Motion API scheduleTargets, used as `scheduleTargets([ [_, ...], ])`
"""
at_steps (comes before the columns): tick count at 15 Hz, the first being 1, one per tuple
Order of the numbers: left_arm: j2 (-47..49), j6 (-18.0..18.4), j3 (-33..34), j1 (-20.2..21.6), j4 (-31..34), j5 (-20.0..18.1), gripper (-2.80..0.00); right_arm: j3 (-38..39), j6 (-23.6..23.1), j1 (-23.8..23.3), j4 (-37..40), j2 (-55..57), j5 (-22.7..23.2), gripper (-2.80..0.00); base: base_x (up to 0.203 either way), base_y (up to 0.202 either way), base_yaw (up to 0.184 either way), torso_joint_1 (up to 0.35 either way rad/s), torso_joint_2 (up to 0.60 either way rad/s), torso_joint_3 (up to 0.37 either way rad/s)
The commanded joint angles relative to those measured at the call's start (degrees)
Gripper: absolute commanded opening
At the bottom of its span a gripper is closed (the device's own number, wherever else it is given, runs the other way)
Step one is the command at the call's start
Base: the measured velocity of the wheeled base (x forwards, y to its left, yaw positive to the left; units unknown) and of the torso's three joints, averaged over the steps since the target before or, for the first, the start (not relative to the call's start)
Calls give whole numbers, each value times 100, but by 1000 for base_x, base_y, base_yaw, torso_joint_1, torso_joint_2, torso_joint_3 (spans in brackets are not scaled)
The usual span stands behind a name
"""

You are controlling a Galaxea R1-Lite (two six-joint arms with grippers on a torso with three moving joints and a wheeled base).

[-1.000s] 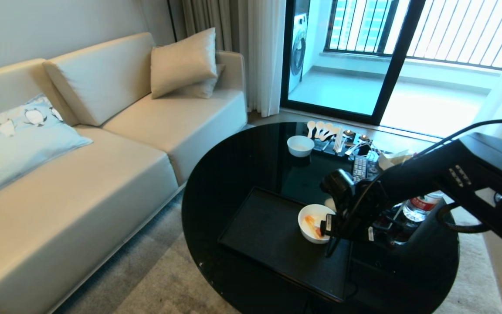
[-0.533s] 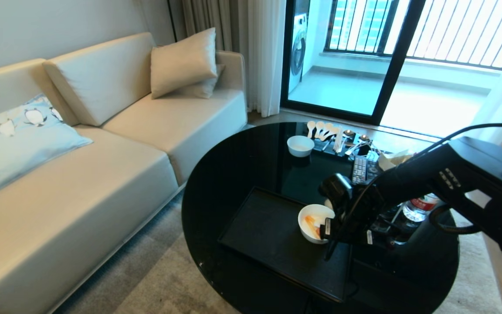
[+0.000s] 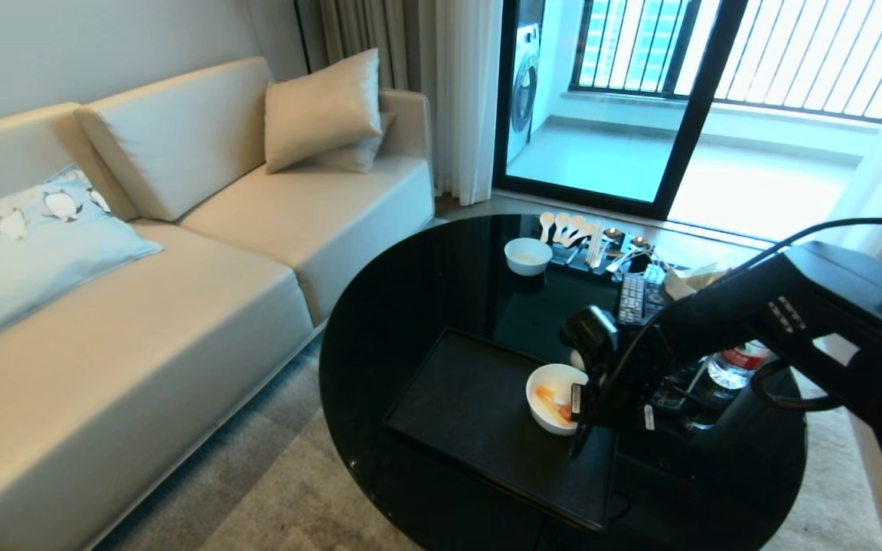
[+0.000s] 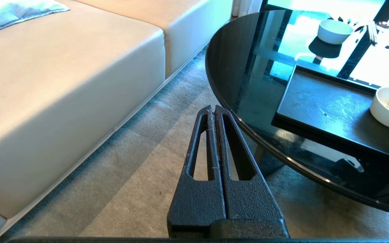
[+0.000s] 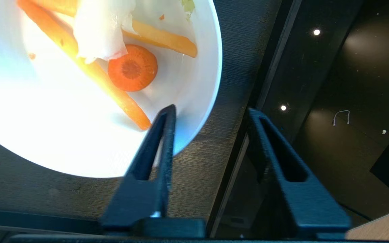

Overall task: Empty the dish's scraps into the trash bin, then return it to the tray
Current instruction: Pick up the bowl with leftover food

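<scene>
Straddling the dish's (image 5: 62, 135) rim on the tray (image 3: 472, 413), the right gripper's (image 5: 211, 114) fingers stand apart, ungripped

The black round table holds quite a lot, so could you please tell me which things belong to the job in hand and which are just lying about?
Belonging to the job:
- dish on the tray
- scraps in the dish
- right gripper, one finger inside the rim, one outside

Just lying about:
- smaller white bowl
- spoons
- remote control
- water bottle
- left gripper, parked beside the table

Scraps (image 3: 552, 399) in dish (image 3: 554, 398), dish on tray (image 3: 472, 413) right end.
</scene>
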Motion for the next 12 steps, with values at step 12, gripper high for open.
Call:
scheduleTargets([
  [12, -2, -4, 0, 0, -5, 5, -280, 3, 60, -17, 72, -127, 12, -280, 0, 0, 0, 0, 0, 0],
])
